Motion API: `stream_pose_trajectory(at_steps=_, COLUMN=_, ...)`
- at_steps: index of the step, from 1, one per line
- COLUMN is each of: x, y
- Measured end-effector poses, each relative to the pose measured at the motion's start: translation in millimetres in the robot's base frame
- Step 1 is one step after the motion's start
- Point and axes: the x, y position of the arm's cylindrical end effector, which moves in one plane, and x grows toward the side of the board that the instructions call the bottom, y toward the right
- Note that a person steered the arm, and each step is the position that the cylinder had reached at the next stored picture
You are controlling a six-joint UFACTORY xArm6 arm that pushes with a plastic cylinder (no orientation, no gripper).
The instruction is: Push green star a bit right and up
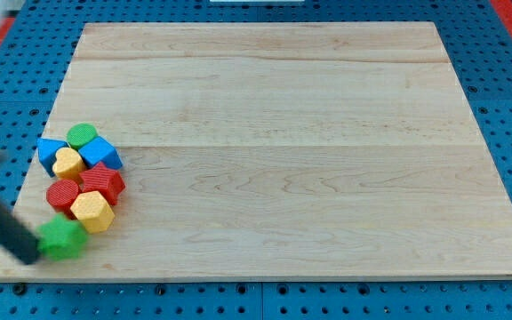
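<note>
The green star lies near the bottom left corner of the wooden board, blurred. My tip is at the end of the dark rod that comes in from the view's left; it sits just left of and below the green star, touching or nearly touching it. Just above the star is a cluster: a yellow hexagon, a red cylinder, a red star-like block, a yellow block, a blue block, a blue cube and a green cylinder.
The board's left edge and bottom edge run close to the blocks. A blue perforated table surrounds the board.
</note>
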Motion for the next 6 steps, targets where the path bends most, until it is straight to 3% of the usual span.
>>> stream_pose_trajectory(at_steps=1, x=-46, y=50)
stream_pose_trajectory(at_steps=2, x=-63, y=102)
stream_pose_trajectory(at_steps=3, x=-41, y=73)
stream_pose_trajectory(at_steps=4, x=10, y=47)
stream_pose_trajectory(at_steps=6, x=-38, y=230)
